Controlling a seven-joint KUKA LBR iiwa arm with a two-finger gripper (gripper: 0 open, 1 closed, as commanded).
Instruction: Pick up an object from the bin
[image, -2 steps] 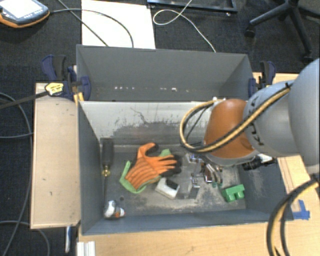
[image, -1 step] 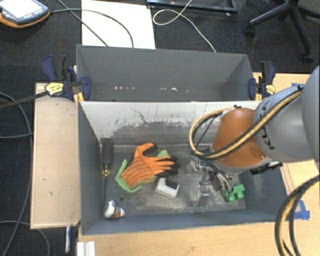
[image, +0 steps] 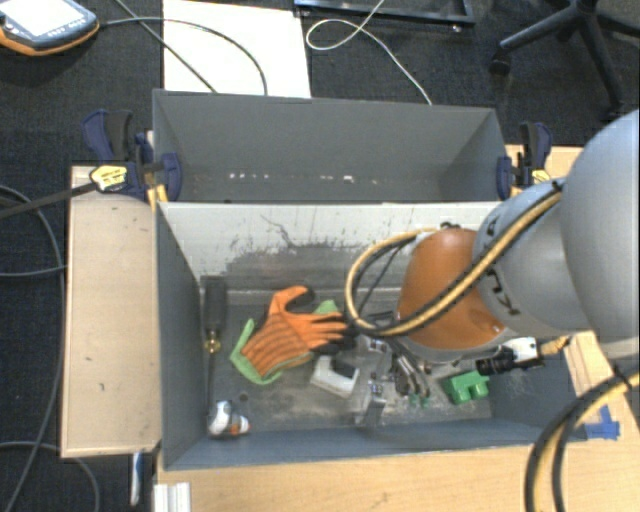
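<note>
1. Nearest to the camera, the grey arm (image: 590, 250) with its orange cover (image: 445, 290) is seen.
2. The gripper (image: 375, 392) is found low in the bin (image: 185, 330), just beside a small white piece (image: 333, 376) near the front wall; its state cannot be told.
3. An orange-green glove (image: 285, 335) is laid just left of this piece.

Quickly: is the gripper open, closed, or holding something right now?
Gripper: cannot be told; it is low in the grey metal bin, beside a small white block.
</note>
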